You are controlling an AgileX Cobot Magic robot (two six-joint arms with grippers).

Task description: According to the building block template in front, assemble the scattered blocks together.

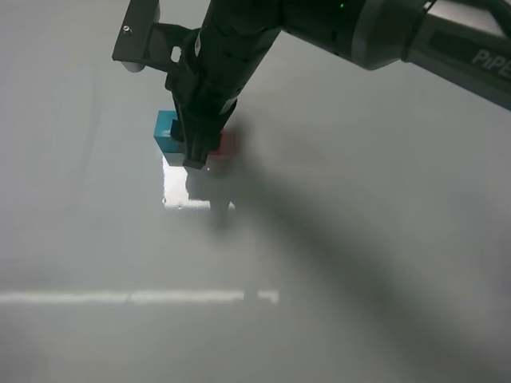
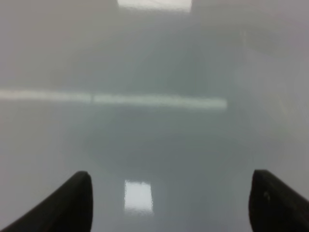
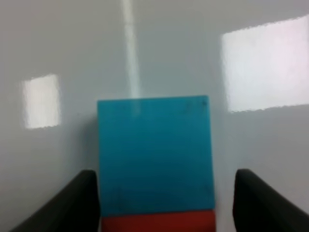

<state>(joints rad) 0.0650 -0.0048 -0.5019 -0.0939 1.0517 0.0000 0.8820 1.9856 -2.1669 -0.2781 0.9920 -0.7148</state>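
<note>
One teal-and-red pair shows: a teal cube (image 1: 166, 132) with a red cube (image 1: 225, 143) against it, on the glossy grey table. In the right wrist view the teal (image 3: 155, 154) and red (image 3: 158, 224) faces meet flush. I cannot tell whether this is the template bar or the two loose cubes together; no other blocks are in view. My right gripper (image 1: 196, 159) reaches across from the right and hangs over the pair's middle. It is open (image 3: 164, 173), with one finger on each side of the pair. My left gripper (image 2: 171, 176) is open and empty over bare table.
The grey table (image 1: 359, 303) is shiny, with a bright square glare patch (image 1: 185, 190) just in front of the blocks and a long glare stripe (image 1: 136, 297) nearer the front. The right arm (image 1: 383, 32) spans the upper right and casts a wide shadow.
</note>
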